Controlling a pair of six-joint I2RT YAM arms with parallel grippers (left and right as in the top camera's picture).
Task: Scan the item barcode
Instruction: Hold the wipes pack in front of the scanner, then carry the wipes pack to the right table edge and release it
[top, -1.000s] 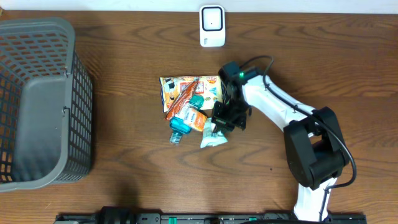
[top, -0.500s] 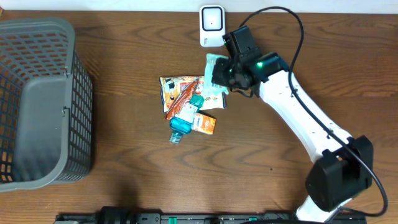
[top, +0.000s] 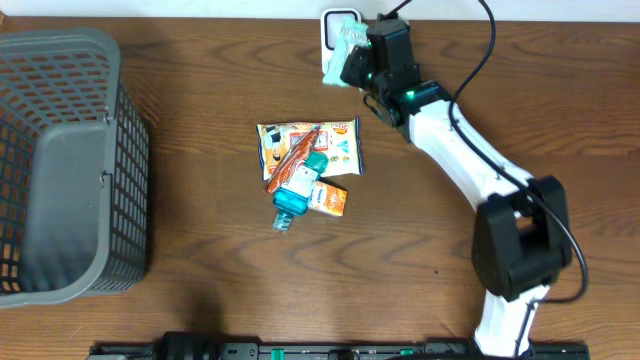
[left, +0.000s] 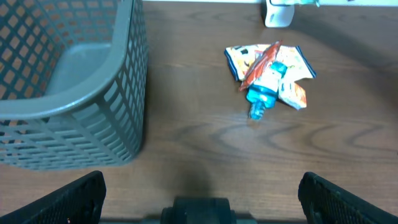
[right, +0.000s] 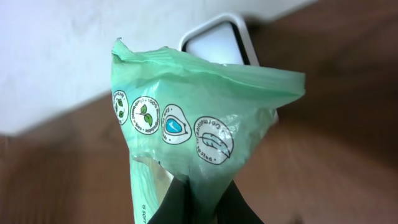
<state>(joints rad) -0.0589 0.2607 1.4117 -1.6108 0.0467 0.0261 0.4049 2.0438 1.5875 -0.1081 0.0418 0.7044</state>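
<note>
At the far edge of the table (top: 200, 300), the right hand (top: 362, 62) is clamped tight on a green packet (top: 343, 42). It pinches one end and holds the packet directly in front of the white scanner (right: 219, 42), partly covering its window. Left hand (left: 202, 190): fingers spread fully apart, gripping nothing, looking toward the grey basket (top: 130, 190). Mid-table, a snack pouch (top: 305, 140), blue bottle (top: 290, 200) and orange carton (top: 330, 200) lie touching in a heap.

Green packet (top: 345, 48) — now at scanner (right: 212, 45)
</note>
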